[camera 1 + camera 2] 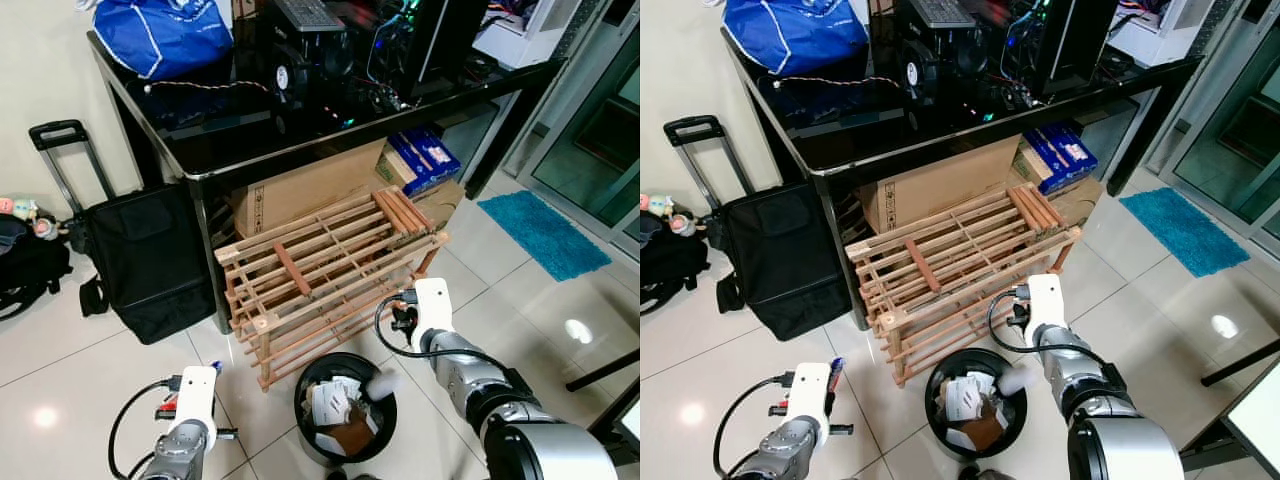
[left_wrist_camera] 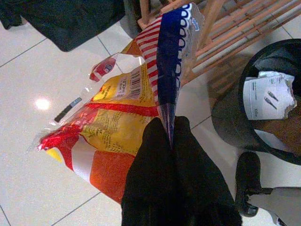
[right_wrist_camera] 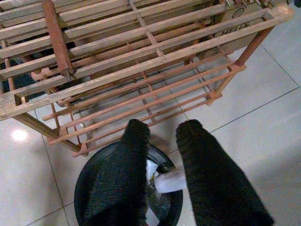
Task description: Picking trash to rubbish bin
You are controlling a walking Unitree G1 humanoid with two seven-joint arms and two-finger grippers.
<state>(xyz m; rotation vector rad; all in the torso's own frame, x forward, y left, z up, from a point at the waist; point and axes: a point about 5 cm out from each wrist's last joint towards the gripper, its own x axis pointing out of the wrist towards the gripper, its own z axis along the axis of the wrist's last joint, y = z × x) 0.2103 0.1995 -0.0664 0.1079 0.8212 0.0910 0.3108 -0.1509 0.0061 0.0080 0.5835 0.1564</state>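
A crumpled snack wrapper, striped red, yellow and blue, hangs over the white tiles with my left gripper shut on its edge. The left wrist is low at the left of the black round rubbish bin. Paper and a brown scrap lie in the bin. My right gripper stands open just above the bin's rim. A small white piece lies below, between its fingers, over the bin's mouth; it shows blurred in the left eye view.
A tilted wooden shoe rack stands right behind the bin, under a black glass table with cardboard boxes beneath. A black trolley bag and a backpack are at the left. A blue mat lies at the right.
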